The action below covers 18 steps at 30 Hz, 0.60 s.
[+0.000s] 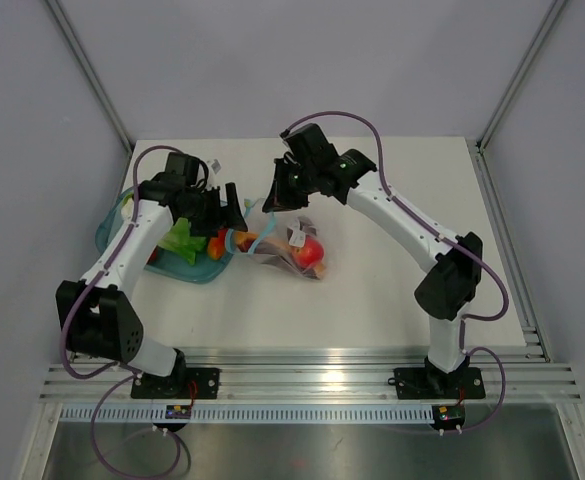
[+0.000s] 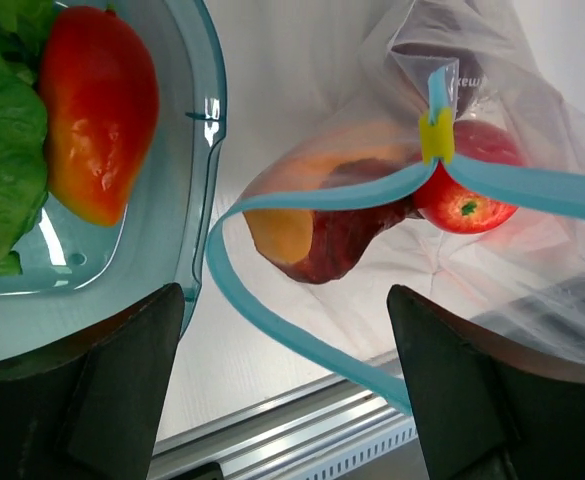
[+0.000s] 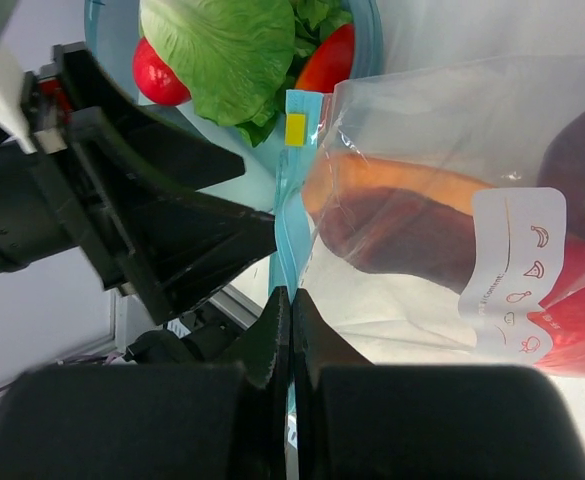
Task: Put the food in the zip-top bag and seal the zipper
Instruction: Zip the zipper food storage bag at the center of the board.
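Nearest the right wrist camera, the right gripper is seen with its fingers pressed together on the teal-blue zipper, which is pinched between them at 6 o'clock of that view. A yellow slider is carried on the strip at 12 o'clock of the pinch. The clear zip-top bag is spread toward 3 o'clock, with a dark purple piece and an orange piece enclosed in it.

In the left wrist view the left gripper is shown spread wide with nothing gripped; a slack loop of the zipper is seen between its fingers. A red apple is seen inside the bag at 2 o'clock. The teal bowl, at 10 o'clock, is filled with lettuce and a red-orange pepper.

From above, the bag is found lying on the white table, at 3 o'clock of the bowl.
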{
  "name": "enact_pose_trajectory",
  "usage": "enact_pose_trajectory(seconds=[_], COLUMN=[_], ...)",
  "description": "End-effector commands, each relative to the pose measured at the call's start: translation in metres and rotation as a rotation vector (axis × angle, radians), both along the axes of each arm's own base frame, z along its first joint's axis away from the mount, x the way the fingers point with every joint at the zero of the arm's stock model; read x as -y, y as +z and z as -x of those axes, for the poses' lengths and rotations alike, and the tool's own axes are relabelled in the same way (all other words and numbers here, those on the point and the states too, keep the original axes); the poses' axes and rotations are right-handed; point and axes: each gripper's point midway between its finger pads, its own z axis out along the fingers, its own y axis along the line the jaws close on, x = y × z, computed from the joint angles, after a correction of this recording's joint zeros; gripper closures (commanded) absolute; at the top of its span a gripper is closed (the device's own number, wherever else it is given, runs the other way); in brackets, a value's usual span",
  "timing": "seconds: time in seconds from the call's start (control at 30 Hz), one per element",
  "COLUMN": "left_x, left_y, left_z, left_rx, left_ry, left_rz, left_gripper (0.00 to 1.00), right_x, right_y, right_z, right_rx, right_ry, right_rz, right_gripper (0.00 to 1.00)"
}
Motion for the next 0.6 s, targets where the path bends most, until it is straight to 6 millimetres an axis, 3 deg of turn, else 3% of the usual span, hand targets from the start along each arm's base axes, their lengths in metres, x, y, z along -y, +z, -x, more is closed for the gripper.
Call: enact_pose_trajectory(seconds=[0.0, 0.17, 0.4, 0.53, 0.57], left_x=[0.014, 0.018, 0.019, 0.024, 0.028], left_y=[-0.002, -0.011, -0.021, -0.014, -0.012], left_z=[-0.017, -0.026, -0.036, -0.035, -0.032], left_rx=[0.069, 0.087, 0.078, 0.092, 0.085], left_ry=[-0.052, -0.076, -0.094, -0.099, -0.112], left_rz=[0.026, 0.003, -0.016, 0.022, 0.044], left_gripper=[0.15, 0.16, 0.24, 0.42, 0.51], right_x=[-0.002, -0.001, 0.001, 0.004, 0.005], right_y=[0.044, 0.047, 0.048, 0.044, 0.044], right_z=[0.01, 0.011, 0.014, 0.013, 0.013], right_rx=[0.091, 0.095, 0.091, 0.087, 0.086], right_ry=[0.026, 0.025, 0.02, 0.004, -0.002], right_rz=[-0.08, -0.087, -0.088, -0.079, -0.077], right_gripper=[1.0, 1.0, 1.0, 1.0, 1.0])
